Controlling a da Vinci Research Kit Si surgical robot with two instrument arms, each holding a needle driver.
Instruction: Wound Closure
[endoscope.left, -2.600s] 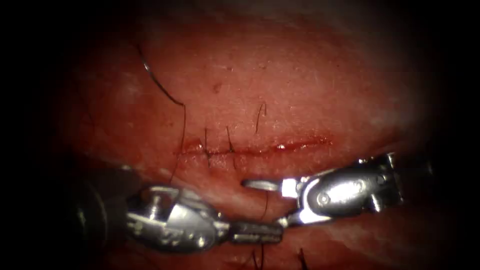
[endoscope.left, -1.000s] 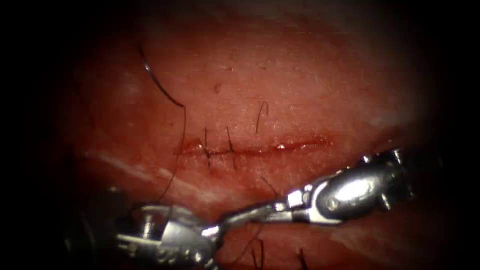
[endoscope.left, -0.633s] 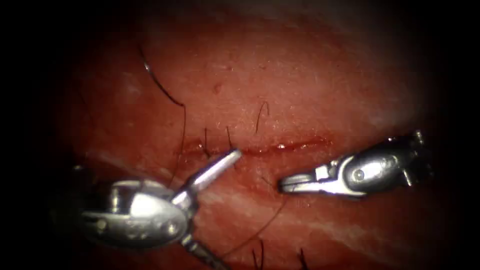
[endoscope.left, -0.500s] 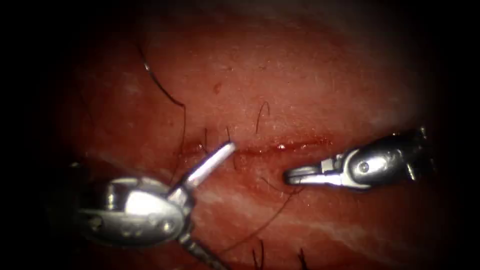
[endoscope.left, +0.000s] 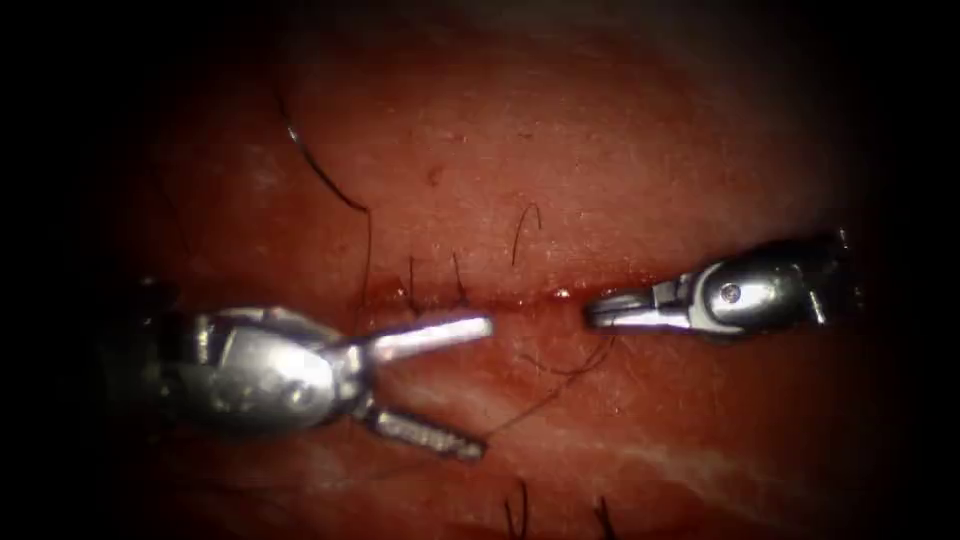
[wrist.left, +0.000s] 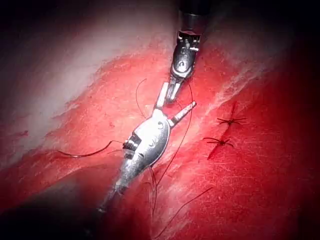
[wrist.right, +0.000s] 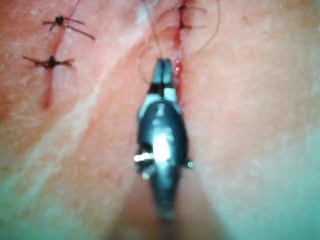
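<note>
The tissue (endoscope.left: 600, 180) carries a level cut (endoscope.left: 530, 297) with two dark stitches (endoscope.left: 412, 295) across its left part. My left tool (endoscope.left: 485, 388) lies below the cut's left half, jaws open and empty, the upper jaw just under the cut. My right tool (endoscope.left: 592, 310) reaches in from the right with its tip at the cut, jaws shut on the thread (endoscope.left: 545, 398), which sags down-left to the left tool's lower jaw. The right wrist view shows these jaws (wrist.right: 162, 67) pressed together. Whether the thin dark curve (endoscope.left: 320, 175) at upper left is needle or thread, I cannot tell.
Red fluid (endoscope.left: 610, 290) glistens along the cut's right part. A short cut end of thread (endoscope.left: 522, 228) stands above the cut, and two more (endoscope.left: 520, 505) below it. Tied stitches (wrist.left: 230, 120) show beside the left tool (wrist.left: 178, 96) in the left wrist view.
The right tool has risen to the cut, carrying the thread with it. The left tool opened its jaws, swung up and levelled out below the cut; its jaws now stand narrower than half a second ago.
</note>
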